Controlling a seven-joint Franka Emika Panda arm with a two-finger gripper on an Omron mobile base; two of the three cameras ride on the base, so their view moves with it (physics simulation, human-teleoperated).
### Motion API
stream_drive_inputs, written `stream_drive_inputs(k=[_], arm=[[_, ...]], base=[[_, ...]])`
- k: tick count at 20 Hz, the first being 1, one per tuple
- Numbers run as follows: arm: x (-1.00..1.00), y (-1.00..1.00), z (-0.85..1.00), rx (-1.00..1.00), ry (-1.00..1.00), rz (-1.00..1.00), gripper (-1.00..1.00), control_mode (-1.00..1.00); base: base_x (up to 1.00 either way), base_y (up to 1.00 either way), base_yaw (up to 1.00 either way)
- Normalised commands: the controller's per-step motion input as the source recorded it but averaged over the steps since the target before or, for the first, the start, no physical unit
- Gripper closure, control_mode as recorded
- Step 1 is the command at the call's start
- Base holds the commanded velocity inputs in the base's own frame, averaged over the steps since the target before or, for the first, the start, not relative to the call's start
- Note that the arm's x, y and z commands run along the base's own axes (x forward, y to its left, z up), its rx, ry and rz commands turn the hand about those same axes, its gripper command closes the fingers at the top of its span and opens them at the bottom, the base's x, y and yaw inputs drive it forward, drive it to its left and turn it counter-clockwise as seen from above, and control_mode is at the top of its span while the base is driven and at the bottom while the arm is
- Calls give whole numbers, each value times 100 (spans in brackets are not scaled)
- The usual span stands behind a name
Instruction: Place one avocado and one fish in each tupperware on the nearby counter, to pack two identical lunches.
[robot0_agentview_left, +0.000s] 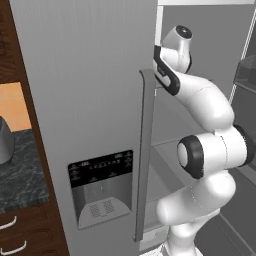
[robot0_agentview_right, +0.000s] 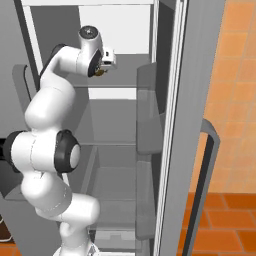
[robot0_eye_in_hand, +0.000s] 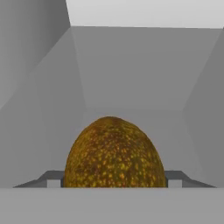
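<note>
In the hand view a speckled brown-olive avocado (robot0_eye_in_hand: 113, 153) sits between my gripper's (robot0_eye_in_hand: 113, 181) two fingertips (robot0_eye_in_hand: 53, 180), which press against its left and right sides. It rests on a grey shelf inside the open fridge. From the right base view my gripper (robot0_agentview_right: 103, 68) reaches onto the upper fridge shelf (robot0_agentview_right: 125, 86), with a bit of the avocado (robot0_agentview_right: 100, 73) showing under the hand. The dark marbled counter (robot0_agentview_left: 20, 170) lies at the far left of the left base view. The fish and the tupperware are out of view.
The grey fridge door (robot0_agentview_left: 90, 100) with its dispenser panel (robot0_agentview_left: 102, 187) and long handle (robot0_agentview_left: 144, 155) stands left of the arm. The other door (robot0_agentview_right: 185, 125) stands open on the right. A grey appliance (robot0_agentview_left: 4, 140) sits on the counter above brown drawers (robot0_agentview_left: 15, 235).
</note>
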Motion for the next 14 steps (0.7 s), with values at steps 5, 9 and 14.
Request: stream_drive_inputs(k=[5,9,14], arm=[[-94,-26,3,0,-11,-2,100,-100],[-100,-30,-1,0,-12,-2,100,-100],[-100,-20,-35,-3,8,-7,100,-100]], base=[[0,0,0],[0,0,0],[0,0,0]])
